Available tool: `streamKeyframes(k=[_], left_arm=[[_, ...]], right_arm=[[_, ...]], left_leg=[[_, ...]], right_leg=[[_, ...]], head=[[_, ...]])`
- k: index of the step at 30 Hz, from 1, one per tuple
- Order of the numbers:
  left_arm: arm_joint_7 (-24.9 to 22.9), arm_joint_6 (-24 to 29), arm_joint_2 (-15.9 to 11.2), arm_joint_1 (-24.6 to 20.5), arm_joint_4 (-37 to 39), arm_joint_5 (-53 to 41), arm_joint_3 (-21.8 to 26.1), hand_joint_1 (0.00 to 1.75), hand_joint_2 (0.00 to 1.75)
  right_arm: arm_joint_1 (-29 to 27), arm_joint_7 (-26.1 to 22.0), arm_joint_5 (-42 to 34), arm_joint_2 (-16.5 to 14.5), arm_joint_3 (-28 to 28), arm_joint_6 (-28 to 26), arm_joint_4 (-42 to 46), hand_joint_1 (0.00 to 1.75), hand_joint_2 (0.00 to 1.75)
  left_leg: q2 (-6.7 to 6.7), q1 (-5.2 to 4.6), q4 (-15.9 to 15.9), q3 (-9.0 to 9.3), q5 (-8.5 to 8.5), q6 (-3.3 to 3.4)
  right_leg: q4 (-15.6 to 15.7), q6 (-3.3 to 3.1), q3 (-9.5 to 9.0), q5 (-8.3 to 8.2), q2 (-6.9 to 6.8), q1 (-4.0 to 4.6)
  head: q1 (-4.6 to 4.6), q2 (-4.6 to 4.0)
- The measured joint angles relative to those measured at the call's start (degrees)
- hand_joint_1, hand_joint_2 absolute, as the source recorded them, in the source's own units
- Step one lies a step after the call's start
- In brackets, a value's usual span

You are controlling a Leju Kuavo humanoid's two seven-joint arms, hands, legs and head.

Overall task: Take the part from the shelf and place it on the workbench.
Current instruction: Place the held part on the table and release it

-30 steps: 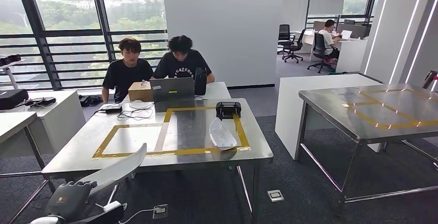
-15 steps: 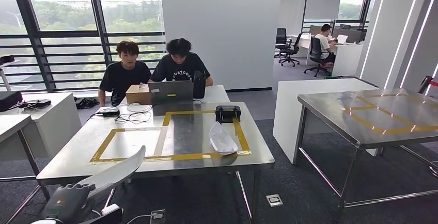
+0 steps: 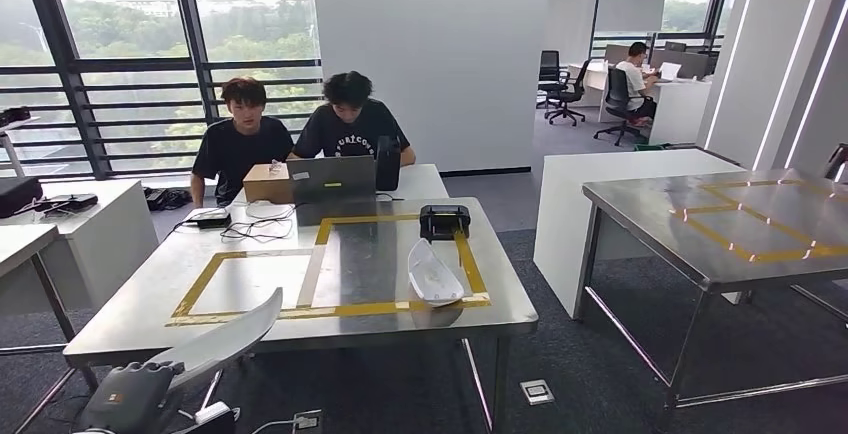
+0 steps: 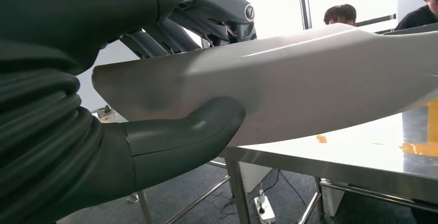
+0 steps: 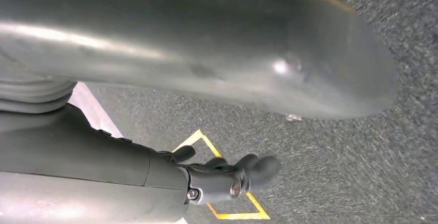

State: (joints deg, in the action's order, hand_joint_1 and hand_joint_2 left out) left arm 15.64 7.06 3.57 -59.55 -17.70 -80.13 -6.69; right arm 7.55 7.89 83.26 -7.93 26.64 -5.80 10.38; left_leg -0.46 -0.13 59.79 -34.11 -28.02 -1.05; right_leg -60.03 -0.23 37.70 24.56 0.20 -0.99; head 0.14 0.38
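Head view, as I see it from the operator station. The steel workbench with yellow tape rectangles (image 3: 150,299) stands directly ahead of me. On it, inside the right-hand taped rectangle, lies a white curved shell part (image 3: 432,276); behind that part, on the tape line, sits a small black device (image 3: 444,221). At the bench's far edge stand an open grey laptop (image 3: 334,176) and, to its left, a brown cardboard box (image 3: 268,183). Two seated people (image 3: 300,139) are behind these. A second steel table (image 3: 640,214) stands to the right, apart from the bench. My left hand (image 3: 130,397), at lower left before the bench's near edge, holds a long white curved panel (image 3: 225,336) that reaches toward the bench.
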Motion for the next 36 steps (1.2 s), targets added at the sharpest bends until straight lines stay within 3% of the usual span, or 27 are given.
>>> streamKeyframes(k=[2,4,6,7,8,10,11,12,16,18,20,21,22,24,26,27,30,32,35,36], left_arm=[[0.14,0.0,-0.1,-0.11,-0.09,0.12,-0.01,1.75,1.75],[0.21,-0.02,-0.19,-0.01,0.02,0.17,-0.02,1.75,1.75],[0.22,-0.05,-0.3,0.42,0.17,0.18,-0.03,1.75,1.75],[0.22,-0.06,-0.36,0.57,0.19,0.19,-0.03,1.75,1.75],[0.22,-0.07,-0.39,0.63,0.16,0.19,-0.03,1.75,1.75],[0.22,-0.06,-0.42,0.53,0.08,0.21,-0.03,1.75,1.75],[0.22,-0.06,-0.41,0.46,0.05,0.21,-0.03,1.75,1.75],[0.24,-0.06,-0.4,0.43,0.04,0.22,-0.04,1.75,1.75],[0.26,-0.1,-0.45,0.34,-0.09,0.2,-0.1,1.75,1.75],[0.25,-0.09,-0.34,0.21,-0.15,0.12,-0.27,1.75,1.75],[0.27,-0.1,-0.16,0.31,-0.06,0.02,-0.48,1.75,1.75],[0.28,-0.11,-0.09,0.46,-0.02,-0.04,-0.56,1.75,1.75],[0.26,-0.11,-0.05,0.59,0.02,-0.08,-0.58,1.75,1.75],[0.16,-0.11,0.02,0.7,0.01,-0.13,-0.64,1.75,1.75],[0.03,-0.12,0.1,0.62,0.0,-0.13,-0.7,1.75,1.75],[-0.01,-0.13,0.14,0.58,0.01,-0.13,-0.75,1.75,1.75],[-0.03,-0.17,0.2,0.5,-0.1,-0.13,-0.88,1.75,1.75],[-0.08,-0.19,0.2,0.36,-0.25,-0.13,-0.91,1.75,1.75],[-0.43,-0.39,0.16,0.33,-0.09,-0.25,-0.98,1.75,1.75],[-0.57,-0.49,0.14,0.44,0.02,-0.3,-1.0,1.75,1.75]], right_arm=[[0.02,-0.09,-0.01,0.0,0.0,-0.09,0.02,0.0,0.0],[0.02,-0.12,0.01,-0.02,0.0,-0.12,0.01,0.0,0.0],[-0.1,-0.11,0.01,-0.03,0.0,-0.12,0.01,0.0,0.0],[-0.18,-0.11,0.01,-0.03,0.0,-0.12,0.01,0.0,0.0],[-0.23,-0.11,0.01,-0.03,0.0,-0.12,0.01,0.0,0.0],[-0.23,-0.11,0.01,-0.05,0.0,-0.12,0.01,0.0,0.0],[-0.21,-0.1,0.01,-0.07,0.0,-0.12,0.01,0.0,0.0],[-0.2,-0.08,0.01,-0.08,0.0,-0.11,0.01,0.0,0.0],[-0.17,0.14,0.01,-0.09,0.0,-0.17,0.04,0.0,0.0],[-0.14,0.14,0.01,-0.09,0.0,-0.26,0.07,0.0,0.0],[-0.2,0.13,0.01,-0.09,0.0,-0.29,0.07,0.0,0.0],[-0.27,0.13,0.01,-0.09,0.0,-0.3,0.07,0.0,0.0],[-0.32,0.13,0.01,-0.09,0.0,-0.32,0.07,0.0,0.0],[-0.37,0.11,0.02,-0.06,0.0,-0.38,0.07,0.0,0.0],[-0.33,0.1,0.03,-0.04,0.0,-0.44,0.07,0.0,0.0],[-0.32,0.09,0.03,-0.04,0.0,-0.48,0.07,0.0,0.0],[-0.3,0.04,0.03,-0.07,0.0,-0.58,0.09,0.0,0.0],[-0.24,-0.02,0.04,-0.07,0.0,-0.62,0.11,0.0,0.0],[-0.08,-0.11,0.18,-0.06,0.0,-0.55,0.11,0.0,0.0],[-0.07,-0.12,0.25,-0.07,0.0,-0.49,0.11,0.0,0.0]], left_leg=[[0.1,0.15,3.4,-1.56,-1.67,-0.63],[0.14,0.28,10.62,-5.44,-4.16,-1.04],[0.15,0.39,15.34,-8.74,-4.5,-1.17],[0.16,0.42,14.75,-9.02,-3.09,-1.11],[0.16,0.45,12.02,-8.19,-0.79,-0.97],[0.16,0.34,4.33,-5.07,3.4,-0.57],[0.15,0.21,1.57,-3.74,4.23,-0.3],[0.12,0.08,0.12,-3.0,4.26,-0.06],[0.02,0.22,-0.91,-2.01,3.51,1.31],[0.06,0.4,-1.25,-1.42,3.22,2.09],[0.04,0.33,-1.22,-1.02,2.73,2.53],[0.01,0.29,-1.15,-0.77,2.45,2.58],[-0.03,0.28,-1.05,-0.44,2.11,2.52],[-0.07,0.28,-0.81,0.45,1.25,2.23],[-0.09,0.06,-0.56,1.07,0.34,1.68],[-0.11,-0.04,-0.53,1.2,0.04,1.36],[-0.12,-0.08,-0.77,1.52,-0.44,0.39],[-0.01,0.03,1.54,0.61,-1.65,-0.29],[0.08,0.4,11.81,-5.33,-4.93,-1.01],[0.09,0.52,14.26,-7.19,-5.07,-1.15]], right_leg=[[0.29,-0.72,-0.77,0.32,0.01,-0.2],[0.33,-1.13,-1.46,0.89,0.02,-0.19],[0.33,-1.18,-2.17,1.48,0.12,-0.19],[0.32,-1.1,-2.57,1.78,0.19,-0.19],[0.32,-0.97,-3.04,2.09,0.25,-0.19],[0.28,-0.52,-3.82,2.78,0.31,-0.11],[0.28,-0.22,-4.03,3.04,0.33,-0.04],[0.33,0.11,-4.11,3.21,0.34,0.01],[-0.32,1.38,-3.97,4.03,0.2,0.04],[-5.46,1.8,-1.21,6.07,0.08,0.01],[-12.86,2.08,3.4,8.29,0.06,-0.01],[-14.94,2.16,5.1,8.26,0.06,-0.02],[-14.93,2.18,5.8,7.07,0.06,-0.01],[-8.79,1.99,4.02,2.05,0.0,-0.02],[-1.9,1.53,1.02,-0.95,-0.08,0.14],[-0.14,1.23,0.17,-1.14,-0.09,0.25],[0.87,0.24,-0.64,-0.34,-0.04,0.24],[1.3,-0.53,-1.52,-0.04,-0.05,0.0],[1.47,-1.15,-2.66,0.83,-0.05,-0.08],[1.45,-1.13,-3.0,1.17,0.0,-0.11]], head=[[-0.16,0.01],[-0.3,0.02],[-0.38,0.01],[-0.42,0.01],[-0.45,0.01],[-0.51,0.01],[-0.51,0.01],[-0.48,0.01],[-0.22,0.0],[-0.06,-0.01],[0.05,0.01],[0.1,0.01],[0.14,0.01],[0.23,0.01],[0.21,0.0],[0.16,0.0],[0.06,0.02],[-0.09,0.02],[-0.27,0.02],[-0.3,0.02]])
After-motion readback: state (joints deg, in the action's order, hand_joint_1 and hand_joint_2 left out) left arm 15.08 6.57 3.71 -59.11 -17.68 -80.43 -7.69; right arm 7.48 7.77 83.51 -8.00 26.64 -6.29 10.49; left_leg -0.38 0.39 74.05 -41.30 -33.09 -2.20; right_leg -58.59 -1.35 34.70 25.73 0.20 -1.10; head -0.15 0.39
